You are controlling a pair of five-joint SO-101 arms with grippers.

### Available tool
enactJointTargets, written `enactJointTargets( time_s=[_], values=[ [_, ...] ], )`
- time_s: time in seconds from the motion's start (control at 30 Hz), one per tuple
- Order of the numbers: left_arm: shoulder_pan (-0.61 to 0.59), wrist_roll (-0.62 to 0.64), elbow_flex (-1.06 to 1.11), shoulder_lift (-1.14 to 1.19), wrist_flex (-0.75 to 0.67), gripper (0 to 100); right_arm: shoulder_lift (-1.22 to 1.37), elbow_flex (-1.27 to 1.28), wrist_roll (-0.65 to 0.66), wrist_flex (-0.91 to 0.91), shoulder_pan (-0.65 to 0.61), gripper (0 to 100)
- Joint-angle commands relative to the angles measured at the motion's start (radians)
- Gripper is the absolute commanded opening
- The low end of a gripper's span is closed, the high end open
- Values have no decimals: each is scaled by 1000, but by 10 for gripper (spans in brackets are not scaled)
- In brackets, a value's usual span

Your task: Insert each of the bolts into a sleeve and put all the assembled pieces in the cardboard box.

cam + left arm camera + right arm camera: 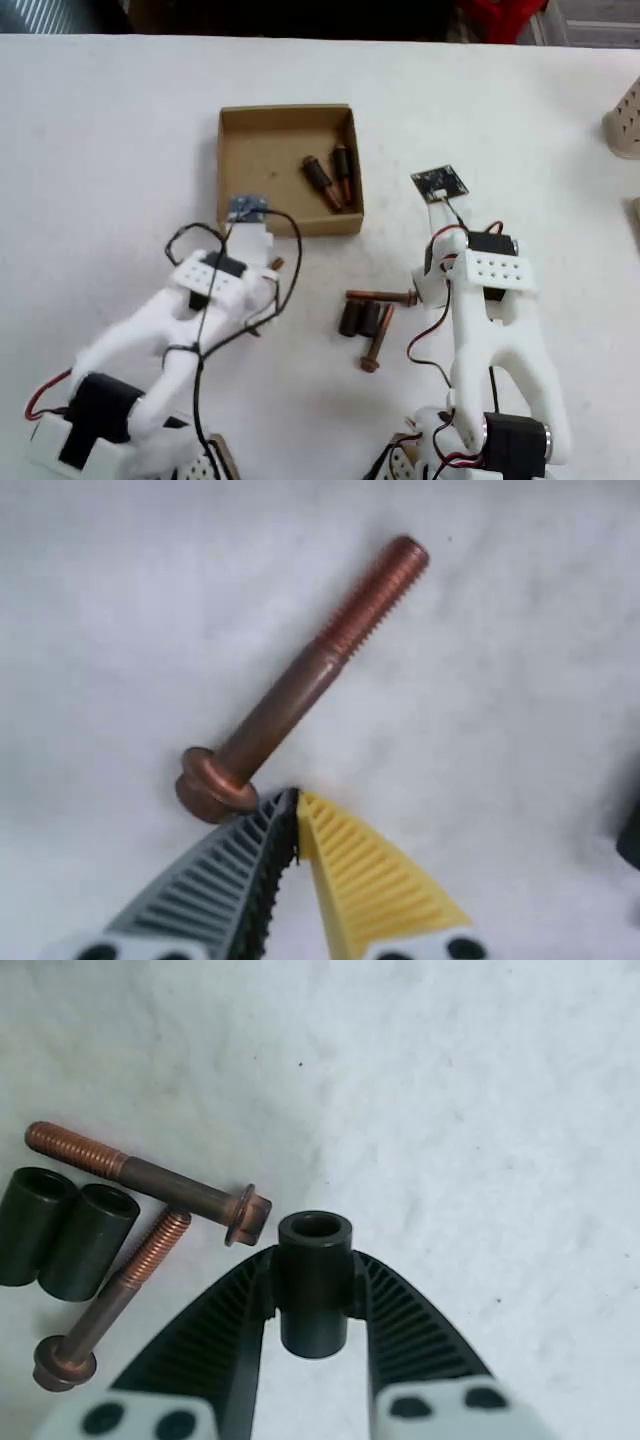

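Step in hand, as I judged it: pairing a third bolt with a sleeve. Two assembled pieces (330,178) already lay in the box (240,150).

- Right end effector (313,1260) was clamped on a sleeve (315,1305), bore open toward the wrist camera.
- Left end effector (296,800) was pinched closed on nothing, its tips just beside the flanged head of a bolt (310,675) lying flat on the tabletop (520,630).
- Next move, by my reading: the left opens, straddles the shank and lifts, then lines the threaded end up with the bore.

Materials:
- Bolts were copper-toned, with a smooth shank, a threaded end and a round flange.
- Sleeves were dark, matte, thick-walled cylinders.
- Finger pads were ribbed.
- The tabletop was white and faintly mottled.

Spare sleeves (65,1225) lay touching side by side, with loose bolts (150,1185) next to them.
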Motion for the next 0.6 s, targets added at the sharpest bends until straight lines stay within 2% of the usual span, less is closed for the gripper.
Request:
enactJointTargets(
  time_s=[0.0,0.2,0.33,0.57],
  values=[
    [-130,17,-71,25,-20,22,-39,-3,0,-10,7,18],
    [-252,21,-117,27,-26,22,-39,-3,0,-10,5,18],
    [-303,86,-147,30,-29,23,-39,-2,0,-10,4,18],
    [-254,149,-172,21,-29,24,-39,-2,0,-12,2,18]
  ],
)
